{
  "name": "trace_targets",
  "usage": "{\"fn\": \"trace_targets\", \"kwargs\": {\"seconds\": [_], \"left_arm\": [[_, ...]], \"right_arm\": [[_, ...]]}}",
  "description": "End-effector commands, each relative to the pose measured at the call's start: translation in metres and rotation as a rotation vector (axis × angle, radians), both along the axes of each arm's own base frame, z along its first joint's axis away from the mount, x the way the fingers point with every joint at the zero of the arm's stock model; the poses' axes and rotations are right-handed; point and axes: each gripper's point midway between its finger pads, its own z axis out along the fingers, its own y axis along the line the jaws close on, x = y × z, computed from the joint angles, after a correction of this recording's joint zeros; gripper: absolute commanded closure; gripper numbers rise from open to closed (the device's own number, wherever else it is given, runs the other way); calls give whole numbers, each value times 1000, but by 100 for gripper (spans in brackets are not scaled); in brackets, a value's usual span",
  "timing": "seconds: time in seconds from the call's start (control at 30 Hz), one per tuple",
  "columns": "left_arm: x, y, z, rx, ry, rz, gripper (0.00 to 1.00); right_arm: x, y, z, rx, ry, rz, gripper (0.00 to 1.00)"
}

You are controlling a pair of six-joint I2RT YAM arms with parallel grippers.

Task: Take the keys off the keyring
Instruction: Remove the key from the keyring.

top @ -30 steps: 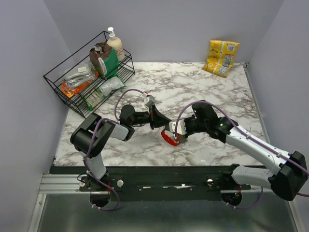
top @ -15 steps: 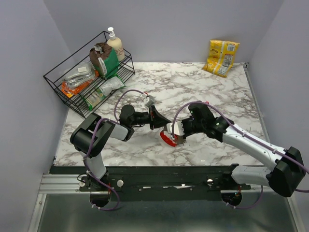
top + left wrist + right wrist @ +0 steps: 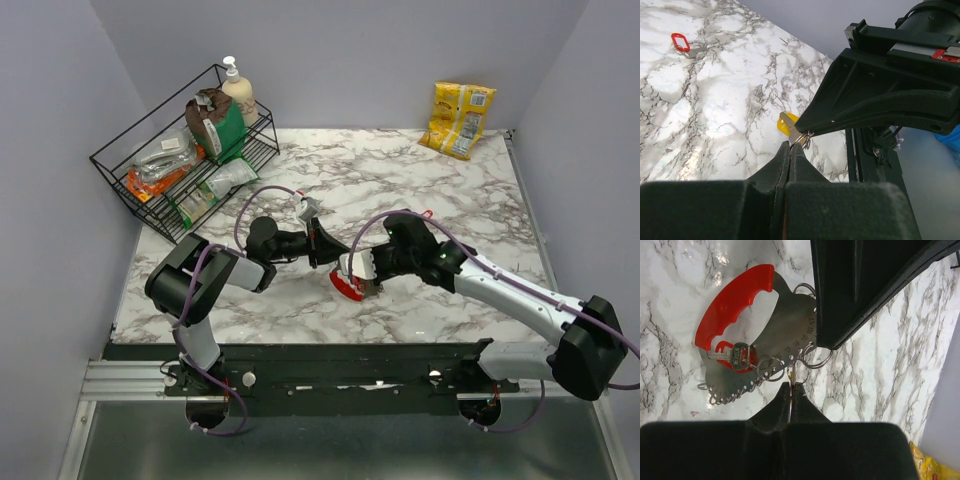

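Marble table (image 3: 420, 180) centre, edges well apart: left claw (image 3: 790, 146), right claw (image 3: 791, 386) tight on keyring (image 3: 735, 300).

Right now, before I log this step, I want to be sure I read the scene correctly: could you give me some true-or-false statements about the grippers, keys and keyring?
1. Both the left gripper and the right gripper are shut. True.
2. The yellow bag sits in the wire rack. False: it lies on the table, away from the rack.
3. A red-tagged key lies loose on the table. True.
4. The keyring lies far from both grippers. False: they meet right at it.
5. A red-headed key hangs on the keyring. True.
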Motion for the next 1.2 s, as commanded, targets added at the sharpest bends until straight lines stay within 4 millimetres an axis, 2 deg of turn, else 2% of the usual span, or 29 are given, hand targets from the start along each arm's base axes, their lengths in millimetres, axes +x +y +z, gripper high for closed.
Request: {"fn": "trace_targets", "kwargs": {"seconds": [0.0, 0.1, 0.23, 0.27, 0.37, 0.57, 0.73, 1.17], "left_arm": [[6, 10, 76, -205, -340, 56, 100], [7, 10, 75, -206, -333, 54, 99], [8, 9, 73, -204, -320, 48, 88], [7, 9, 73, -205, -320, 46, 82], [7, 9, 72, -203, -319, 43, 69], [8, 8, 71, -200, -315, 39, 58], [7, 8, 71, -200, -319, 33, 55], [-9, 5, 76, -206, -340, -50, 52]], "right_arm": [[-5, -20, -21, -95, 40, -63, 99], [-2, -22, -10, -82, 4, -76, 99], [-4, -25, 7, -48, -35, -77, 99], [-7, -25, 11, -38, -38, -70, 99], [-12, -24, 16, -24, -28, -50, 99], [-17, -23, 17, -18, -13, -31, 99], [-22, -18, 17, -3, 10, -7, 99], [-35, 5, 40, 87, 93, 74, 99]]}}
